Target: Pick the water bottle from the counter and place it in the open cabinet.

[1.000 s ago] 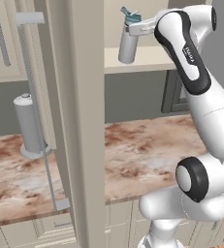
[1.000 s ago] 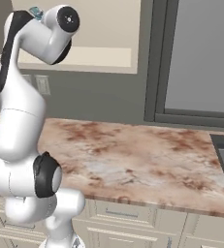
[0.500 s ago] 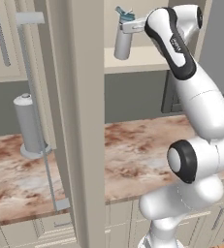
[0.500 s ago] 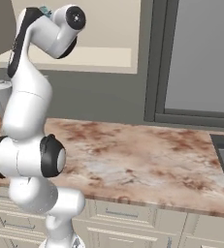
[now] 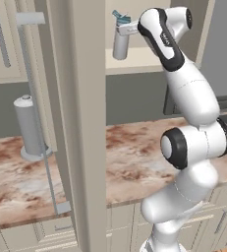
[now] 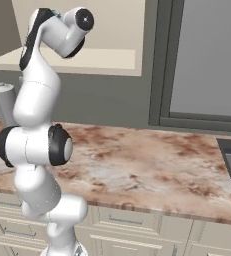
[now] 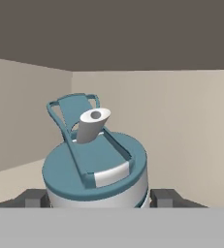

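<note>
White arm reaches high, its tool (image 5: 126, 29) grasping the water bottle (image 5: 120, 43) upright inside the open cabinet (image 5: 134, 61).

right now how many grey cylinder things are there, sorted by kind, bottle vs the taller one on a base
water bottle with teal cap, held in the gripper over the open cabinet shelf: 1
taller grey cylinder on a round base, standing on the counter: 1
total: 2
</note>
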